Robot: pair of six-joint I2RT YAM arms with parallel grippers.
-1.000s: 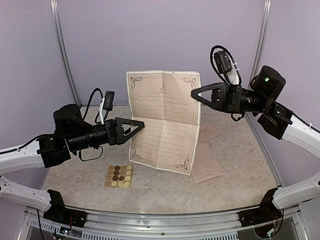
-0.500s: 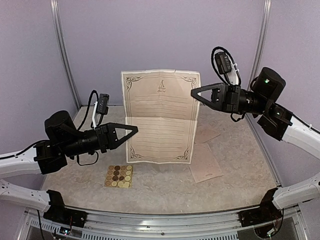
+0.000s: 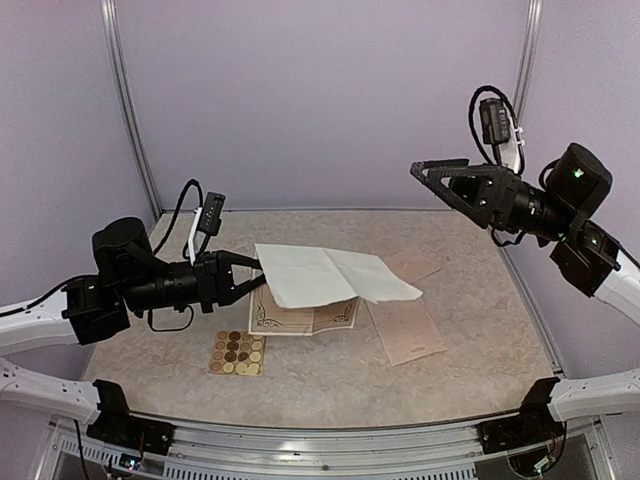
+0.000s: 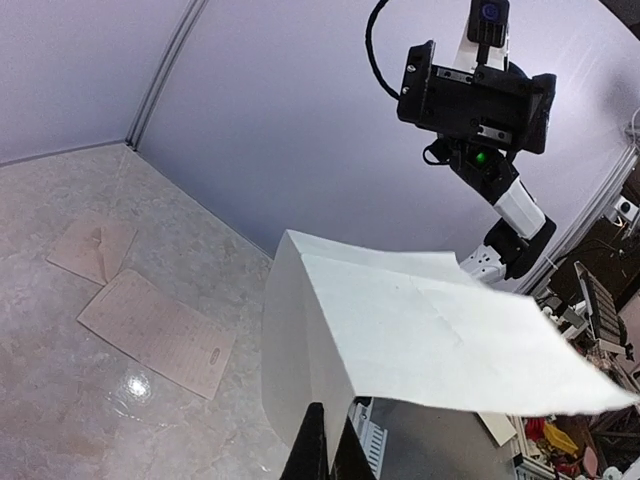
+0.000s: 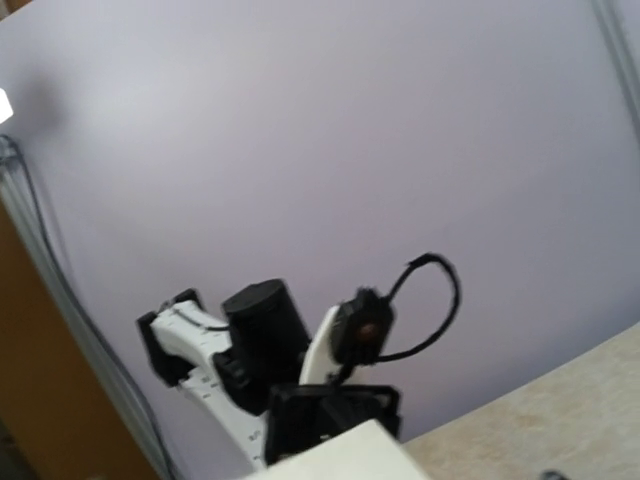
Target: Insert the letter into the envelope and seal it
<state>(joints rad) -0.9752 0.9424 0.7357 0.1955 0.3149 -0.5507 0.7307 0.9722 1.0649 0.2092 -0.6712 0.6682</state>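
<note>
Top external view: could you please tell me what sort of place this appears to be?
Probably a robot lab test booth: plain lilac panel walls, a beige marble-patterned tabletop, and black-and-white robot arms, left and right, bolted at its near edge.

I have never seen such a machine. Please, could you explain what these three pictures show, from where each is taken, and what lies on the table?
It is a robot: a left arm and a right arm fixed at the near edge of the table, each ending in a two-finger gripper. The wide picture comes from a camera above and behind them; the other two from cameras on the wrists. The left gripper pinches one edge of the letter, which lies folded over, blank side up. The right gripper is raised in the air and holds nothing. On the table lie the envelope and a sheet of round stickers.
</note>
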